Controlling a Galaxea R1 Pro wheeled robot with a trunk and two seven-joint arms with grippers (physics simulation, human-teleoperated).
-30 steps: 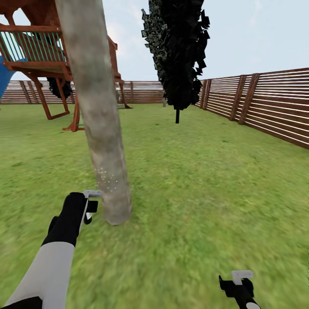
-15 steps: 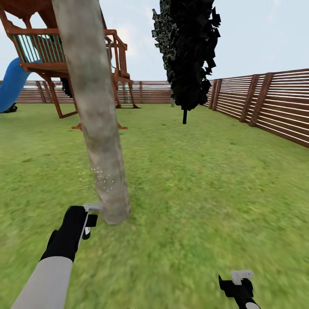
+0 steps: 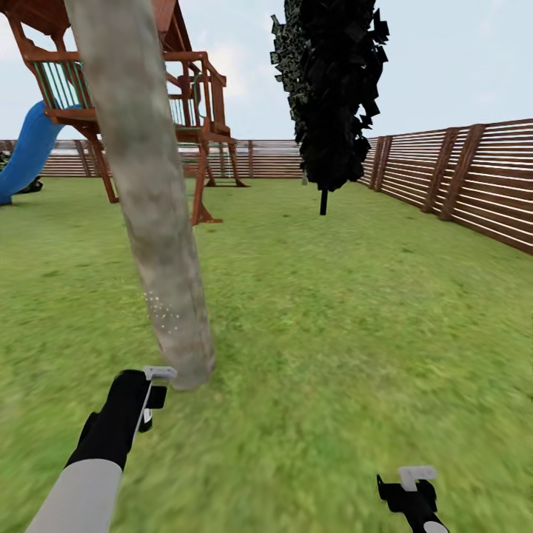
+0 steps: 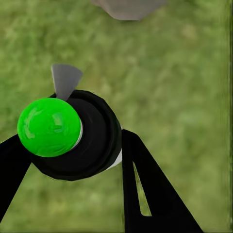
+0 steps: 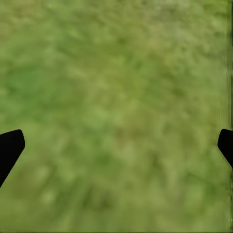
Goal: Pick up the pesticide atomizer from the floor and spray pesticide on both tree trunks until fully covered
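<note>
The pesticide atomizer (image 4: 73, 133) was held pinched in the left gripper (image 3: 152, 389), just beside the base of the tree trunk (image 3: 159, 244). The right gripper (image 5: 116, 141) was spread wide and empty above the lawn (image 3: 348, 318). A small patch of pesticide (image 3: 159, 314) specks was seen low on the bark, so spraying was judged barely begun; higher aim would be required next. Beyond, a fence (image 3: 474, 178) was seen.

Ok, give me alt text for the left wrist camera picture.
The left gripper holds a black atomizer with a bright green cap between its two dark fingers, above blurred green grass. A grey tree trunk base sits at the frame's edge.
</note>
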